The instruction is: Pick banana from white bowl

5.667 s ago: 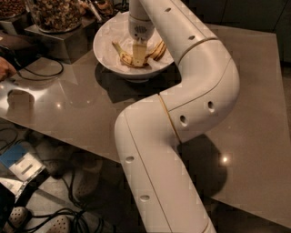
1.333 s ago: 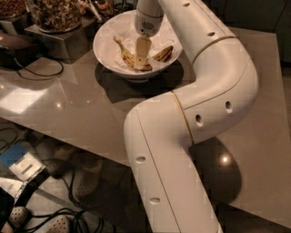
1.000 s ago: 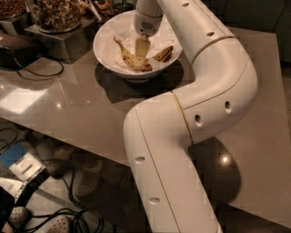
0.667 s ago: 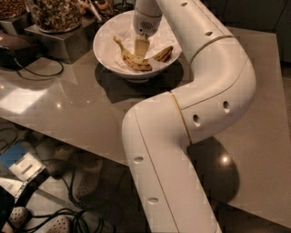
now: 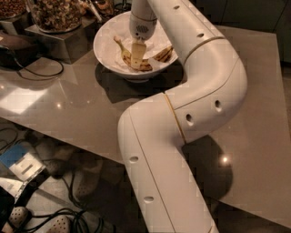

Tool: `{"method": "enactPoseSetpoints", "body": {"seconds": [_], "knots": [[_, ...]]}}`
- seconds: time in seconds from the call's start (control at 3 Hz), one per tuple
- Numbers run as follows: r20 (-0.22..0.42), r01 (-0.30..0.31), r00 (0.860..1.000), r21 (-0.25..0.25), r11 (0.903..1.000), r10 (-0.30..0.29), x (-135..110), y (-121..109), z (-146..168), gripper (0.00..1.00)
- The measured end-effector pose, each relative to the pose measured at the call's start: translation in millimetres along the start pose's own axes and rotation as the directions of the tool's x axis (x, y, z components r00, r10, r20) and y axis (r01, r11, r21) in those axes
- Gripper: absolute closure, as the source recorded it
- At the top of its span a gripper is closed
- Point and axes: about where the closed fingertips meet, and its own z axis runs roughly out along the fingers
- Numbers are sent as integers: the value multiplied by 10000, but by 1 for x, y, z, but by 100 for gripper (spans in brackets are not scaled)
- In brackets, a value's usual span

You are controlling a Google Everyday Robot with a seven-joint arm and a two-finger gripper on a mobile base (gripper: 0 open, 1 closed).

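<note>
The gripper (image 5: 137,60) has sunk a little deeper into the white bowl (image 5: 104,51) than it was a second ago, and the arm's (image 5: 200,86) big elbow has drawn in slightly behind it. The banana (image 5: 124,54) has not budged. It lies on the crumpled paper directly under the gripper, with its pale yellow end curling away to one side and the rest of its curve showing on the other side. From here the gripper sits right on the fruit's middle, but I cannot tell whether it has a hold yet or is only pressing down. I'd say this is the grasp being settled. Nothing has lifted, so the pick is not yet done. The glass jar (image 5: 57,13) of brown food stands just left of the bowl, clear of the gripper.
</note>
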Motion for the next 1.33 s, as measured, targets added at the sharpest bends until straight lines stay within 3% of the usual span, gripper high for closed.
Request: {"method": "enactPoseSetpoints", "body": {"seconds": [0.67, 1.33], "knots": [[-128, 67, 9999, -407, 9992, -73, -1, 3, 23, 47], [-60, -28, 10000, -344, 9994, 26, 0, -1, 28, 88]]}}
